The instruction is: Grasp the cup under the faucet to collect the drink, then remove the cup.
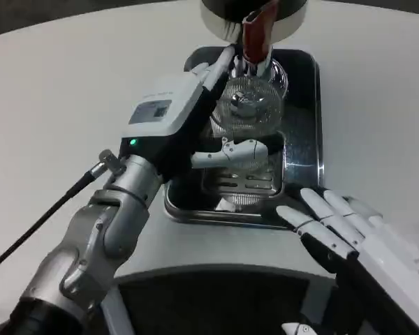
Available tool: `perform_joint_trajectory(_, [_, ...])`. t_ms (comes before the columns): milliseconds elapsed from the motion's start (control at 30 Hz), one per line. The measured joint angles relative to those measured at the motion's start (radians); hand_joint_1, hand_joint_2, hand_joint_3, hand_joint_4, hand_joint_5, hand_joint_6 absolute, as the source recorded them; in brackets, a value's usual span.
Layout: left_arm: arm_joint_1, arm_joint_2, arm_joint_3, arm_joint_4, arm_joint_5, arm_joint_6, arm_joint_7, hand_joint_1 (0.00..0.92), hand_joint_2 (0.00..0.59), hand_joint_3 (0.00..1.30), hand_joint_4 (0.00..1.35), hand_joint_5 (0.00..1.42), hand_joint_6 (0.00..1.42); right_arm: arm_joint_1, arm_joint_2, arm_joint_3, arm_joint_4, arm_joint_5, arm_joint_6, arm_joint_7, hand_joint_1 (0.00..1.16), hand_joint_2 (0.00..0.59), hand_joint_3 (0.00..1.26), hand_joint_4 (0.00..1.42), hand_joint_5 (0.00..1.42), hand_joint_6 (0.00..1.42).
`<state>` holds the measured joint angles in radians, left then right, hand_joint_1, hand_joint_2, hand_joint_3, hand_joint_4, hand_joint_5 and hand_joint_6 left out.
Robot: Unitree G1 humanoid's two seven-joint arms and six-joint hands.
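Under faucet [255,35], cup [248,105] w/ left hand [195,112] open by it.

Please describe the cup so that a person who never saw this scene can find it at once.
Find the dark metal tray at the white table's far middle. On it, under the red-handled faucet, stands the cup, with the open left hand by it. It is the only clear, ribbed glass thing there.

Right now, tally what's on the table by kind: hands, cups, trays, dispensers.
Hands: 2 (left hand open by the cup, right hand resting open by the tray)
Cups: 1, clear cup under the faucet
Trays: 1, metal tray
Dispensers: 1, the one carrying that faucet
Total: 5
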<state>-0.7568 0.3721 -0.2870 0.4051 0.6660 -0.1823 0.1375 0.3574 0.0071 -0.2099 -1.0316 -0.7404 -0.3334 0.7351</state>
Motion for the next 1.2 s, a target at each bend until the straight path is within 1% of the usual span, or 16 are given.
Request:
perform_joint_trajectory(167, [0.025, 0.009, 0.017, -0.045, -0.009, -0.031, 0.013, 0.108, 0.071, 0.00, 0.00, 0.11, 0.40, 0.001, 0.001, -0.006, 0.000, 0.002, -0.001, 0.000, 0.40, 0.452, 0.14, 0.00, 0.00, 0.04])
perform_joint_trajectory(233, [0.053, 0.019, 0.035, -0.081, -0.020, -0.040, 0.017, 0.100, 0.072, 0.00, 0.00, 0.12, 0.40, 0.002, 0.002, -0.010, 0.000, 0.004, -0.003, 0.000, 0.40, 0.452, 0.14, 0.00, 0.00, 0.04])
perform_joint_trajectory(533, [0.142, 0.063, 0.098, -0.223, -0.036, -0.044, 0.004, 0.097, 0.072, 0.01, 0.00, 0.12, 0.40, 0.004, 0.005, -0.009, 0.000, 0.004, -0.007, 0.000, 0.41, 0.452, 0.14, 0.01, 0.00, 0.04])
perform_joint_trajectory(600, [0.161, 0.065, 0.116, -0.253, -0.049, -0.043, -0.006, 0.094, 0.069, 0.03, 0.00, 0.14, 0.40, 0.004, 0.008, -0.003, 0.000, 0.004, -0.007, 0.000, 0.41, 0.452, 0.14, 0.01, 0.00, 0.04])
perform_joint_trajectory(733, [0.208, 0.083, 0.155, -0.324, -0.078, -0.044, -0.027, 0.074, 0.072, 0.08, 0.01, 0.19, 0.43, 0.002, 0.015, 0.001, 0.000, 0.004, -0.007, 0.000, 0.41, 0.452, 0.14, 0.01, 0.00, 0.04])
perform_joint_trajectory(900, [0.283, 0.092, 0.224, -0.420, -0.146, -0.052, -0.040, 0.037, 0.087, 0.17, 0.13, 0.26, 0.47, -0.005, 0.021, 0.000, 0.000, 0.004, -0.003, 0.000, 0.41, 0.452, 0.14, 0.01, 0.00, 0.05])
perform_joint_trajectory(933, [0.300, 0.095, 0.247, -0.447, -0.164, -0.062, -0.042, 0.030, 0.088, 0.19, 0.14, 0.28, 0.48, -0.008, 0.022, -0.001, -0.001, 0.004, 0.001, 0.000, 0.41, 0.452, 0.14, 0.01, 0.00, 0.05])
perform_joint_trajectory(1000, [0.316, 0.099, 0.270, -0.473, -0.188, -0.075, -0.045, 0.012, 0.087, 0.22, 0.19, 0.30, 0.48, -0.010, 0.023, 0.001, -0.001, 0.004, 0.004, 0.000, 0.41, 0.452, 0.15, 0.01, 0.00, 0.05])
perform_joint_trajectory(1100, [0.336, 0.105, 0.326, -0.528, -0.267, -0.098, -0.071, 0.000, 0.086, 0.25, 0.25, 0.34, 0.45, -0.014, 0.023, 0.002, -0.001, 0.001, 0.014, 0.000, 0.41, 0.452, 0.15, 0.01, 0.00, 0.05])
perform_joint_trajectory(1167, [0.334, 0.121, 0.360, -0.560, -0.348, -0.106, -0.117, 0.000, 0.087, 0.26, 0.26, 0.36, 0.45, -0.017, 0.024, 0.011, -0.001, -0.001, 0.018, 0.000, 0.41, 0.452, 0.15, 0.01, 0.00, 0.05])
perform_joint_trajectory(1200, [0.331, 0.126, 0.367, -0.567, -0.370, -0.107, -0.135, 0.000, 0.087, 0.26, 0.27, 0.36, 0.45, -0.018, 0.024, 0.014, -0.001, -0.001, 0.019, 0.000, 0.41, 0.452, 0.15, 0.01, 0.00, 0.05])
